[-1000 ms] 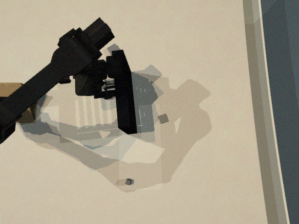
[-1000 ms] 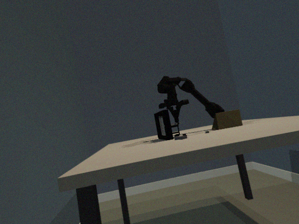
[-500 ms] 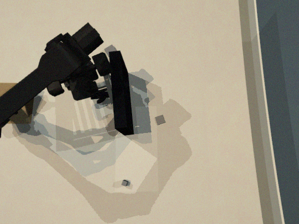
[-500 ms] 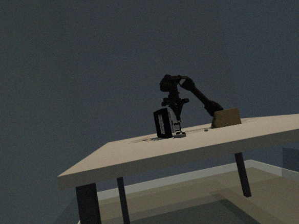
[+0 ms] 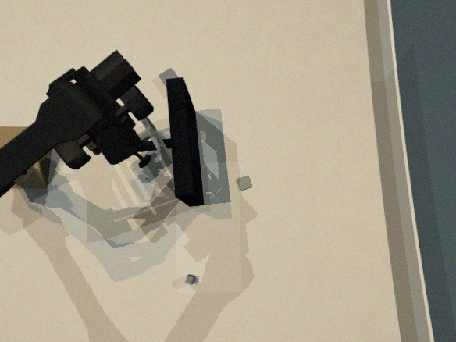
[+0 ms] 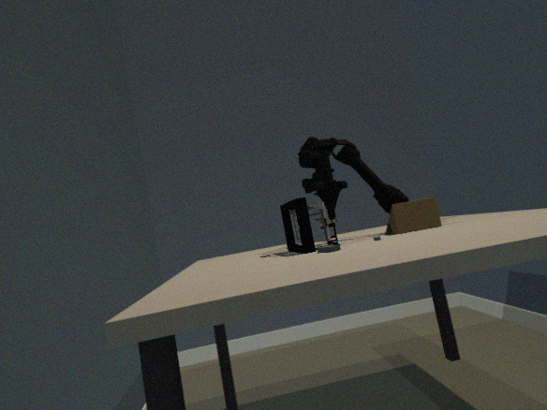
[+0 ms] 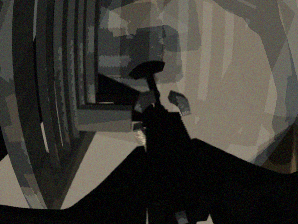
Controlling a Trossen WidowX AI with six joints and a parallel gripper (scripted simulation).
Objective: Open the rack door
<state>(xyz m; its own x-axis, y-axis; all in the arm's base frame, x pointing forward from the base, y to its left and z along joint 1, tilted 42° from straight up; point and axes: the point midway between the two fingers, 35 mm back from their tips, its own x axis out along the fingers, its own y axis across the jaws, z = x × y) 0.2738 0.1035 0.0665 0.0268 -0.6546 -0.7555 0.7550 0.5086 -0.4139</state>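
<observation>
The rack's black frame [image 5: 183, 137] [image 6: 308, 229] stands upright on the table [image 5: 304, 117] [image 6: 243, 281]. Its grey barred door [image 5: 150, 126] [image 7: 61, 75] stands partly open, at an angle to the frame; its exact angle is hard to tell. My gripper [image 6: 332, 220] [image 7: 166, 149] points down beside the door and is shut on the dark handle [image 7: 148, 70] [image 5: 144, 160]. The handle's crosspiece shows just beyond the fingertips in the wrist view. The arm hides part of the door in the top view.
A tan wedge-shaped block [image 5: 13, 134] [image 6: 416, 216] stands near the arm's base. A grey flat piece [image 5: 168, 74] lies by one end of the frame. A small grey cube [image 5: 191, 279] and a grey square piece [image 5: 244, 183] lie on the table. Shadows cover much of the area.
</observation>
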